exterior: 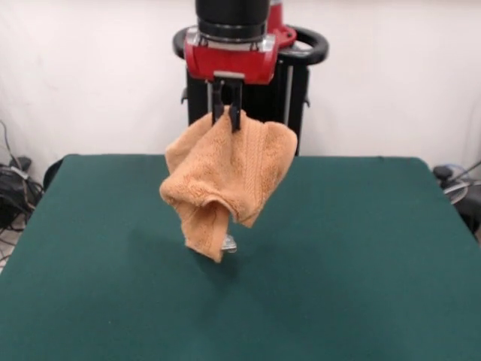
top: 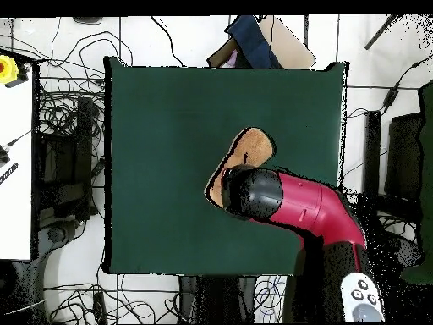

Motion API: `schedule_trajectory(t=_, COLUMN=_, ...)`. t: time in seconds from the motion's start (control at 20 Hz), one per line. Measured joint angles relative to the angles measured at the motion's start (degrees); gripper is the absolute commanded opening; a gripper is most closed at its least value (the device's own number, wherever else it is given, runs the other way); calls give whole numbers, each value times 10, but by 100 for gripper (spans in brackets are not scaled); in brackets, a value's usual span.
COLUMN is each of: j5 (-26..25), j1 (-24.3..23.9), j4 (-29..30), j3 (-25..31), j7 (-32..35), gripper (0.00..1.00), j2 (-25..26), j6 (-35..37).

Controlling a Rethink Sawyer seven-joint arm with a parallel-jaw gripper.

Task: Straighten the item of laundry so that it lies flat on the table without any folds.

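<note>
The claw (exterior: 228, 113) pinched the towel (exterior: 225, 180) bunched above the desk (exterior: 361, 256), mid-lift; lowering and spreading looked next.

You see the orange-tan towel (exterior: 225, 177) hanging bunched and folded from its top edge, clear of the green table (exterior: 361, 256), its lowest corner toward six o'clock.

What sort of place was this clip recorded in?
Most likely a robotics lab. A red and black robot arm on a pedestal works at a large dark green felt-topped table, loose cables cover the floor around it, and its end effector holds up a fluffy orange-tan terry-cloth towel.
</note>
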Motion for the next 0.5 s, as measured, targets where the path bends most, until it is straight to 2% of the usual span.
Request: schedule_trajectory(t=0.5, j5=-8, j1=14, j4=-2, j3=5, j7=0, gripper=0, j2=-14, j6=-12)
